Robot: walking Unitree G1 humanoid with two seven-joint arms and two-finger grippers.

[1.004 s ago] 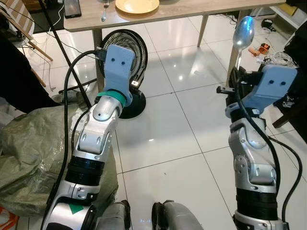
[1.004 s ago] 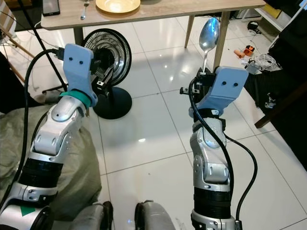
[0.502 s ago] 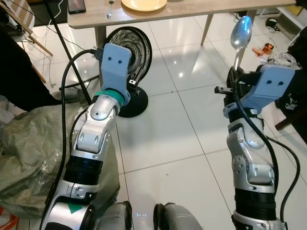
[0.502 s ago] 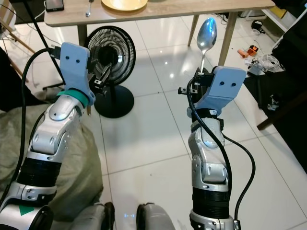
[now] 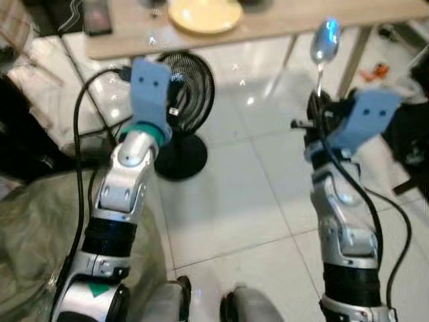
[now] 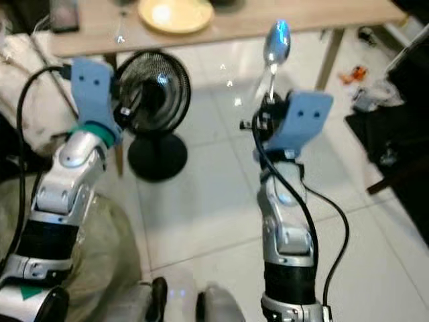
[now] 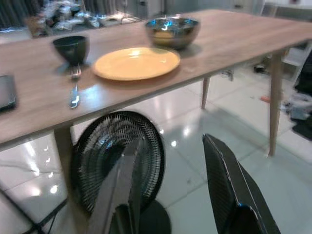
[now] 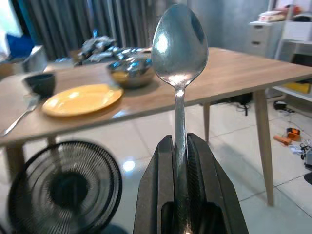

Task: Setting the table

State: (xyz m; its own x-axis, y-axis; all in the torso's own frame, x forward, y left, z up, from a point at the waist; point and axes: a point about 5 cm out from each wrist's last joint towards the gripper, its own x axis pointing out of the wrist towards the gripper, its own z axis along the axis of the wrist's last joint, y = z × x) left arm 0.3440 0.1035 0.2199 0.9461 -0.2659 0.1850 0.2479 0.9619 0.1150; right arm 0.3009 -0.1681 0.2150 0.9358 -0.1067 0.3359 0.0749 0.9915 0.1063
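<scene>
My right gripper (image 8: 179,141) is shut on the handle of a silver spoon (image 8: 179,46), which it holds upright in front of me with the bowl (image 5: 324,40) on top. My left gripper (image 7: 173,144) is raised and open, with nothing between its fingers. Ahead stands a wooden table (image 7: 219,44). On it lie a yellow plate (image 7: 136,62), a fork (image 7: 74,92) to the plate's left, a small black cup (image 7: 71,48) and a metal bowl (image 7: 172,30) behind the plate. Both grippers are short of the table's edge.
A black floor fan (image 5: 184,100) stands on the white tiles under the table's near edge, between me and the table. A phone (image 7: 6,97) lies at the table's left end. A grey-green sack (image 5: 40,228) lies at my left; small clutter (image 5: 379,69) lies at the right.
The whole picture has shifted and blurred, so the camera has moved. The table and fan sit lower in view. Both arms keep their pose, the spoon still upright.
</scene>
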